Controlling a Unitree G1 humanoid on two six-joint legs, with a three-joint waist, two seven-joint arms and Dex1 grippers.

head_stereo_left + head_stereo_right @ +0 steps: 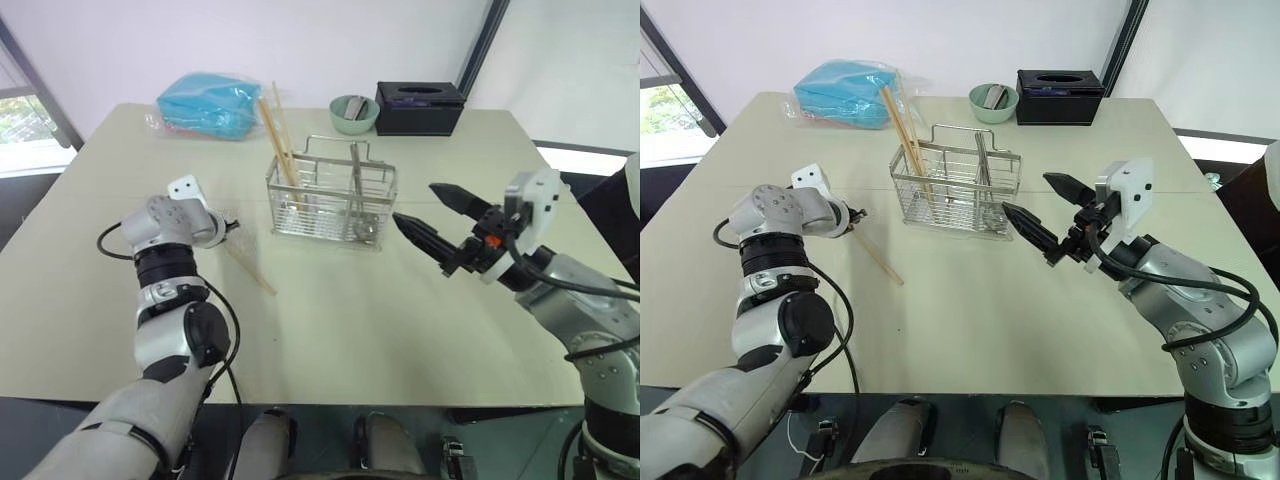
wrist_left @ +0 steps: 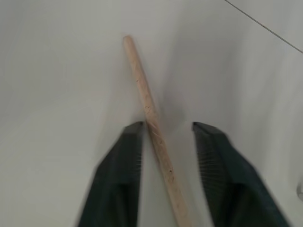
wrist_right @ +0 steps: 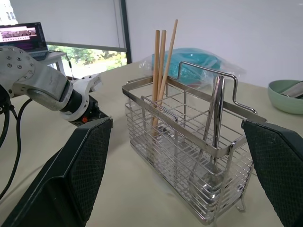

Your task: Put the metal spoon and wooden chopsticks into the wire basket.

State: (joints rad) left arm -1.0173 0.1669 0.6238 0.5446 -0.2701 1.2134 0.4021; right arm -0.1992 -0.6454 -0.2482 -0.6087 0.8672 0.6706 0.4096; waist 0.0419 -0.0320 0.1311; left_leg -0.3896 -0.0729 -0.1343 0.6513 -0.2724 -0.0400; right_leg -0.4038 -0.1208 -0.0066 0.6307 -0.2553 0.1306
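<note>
- One chopstick point(image 2: 151, 123) lies flat on the table point(image 1: 330, 340), left of the basket point(image 1: 330, 200); three more and the spoon point(image 3: 215, 118) stand inside it.
- The left gripper point(image 2: 165, 142) is seen straddling the chopstick, fingers apart; the right gripper point(image 1: 432, 220) is held wide open.
- The stick is judged light, stiff and prone to rolling; a mid-length hold is advised.
- Open room is left between stick and basket.

No legible text, label, brand, number or sign was found on any item. The black tissue box point(image 1: 419, 107) at the far side of the table carries no readable marking. The blue plastic-wrapped package point(image 1: 208, 104) at the far left shows no print that can be made out. A laptop screen point(image 3: 20, 34) in the background of the right wrist view displays content too small to read.
</note>
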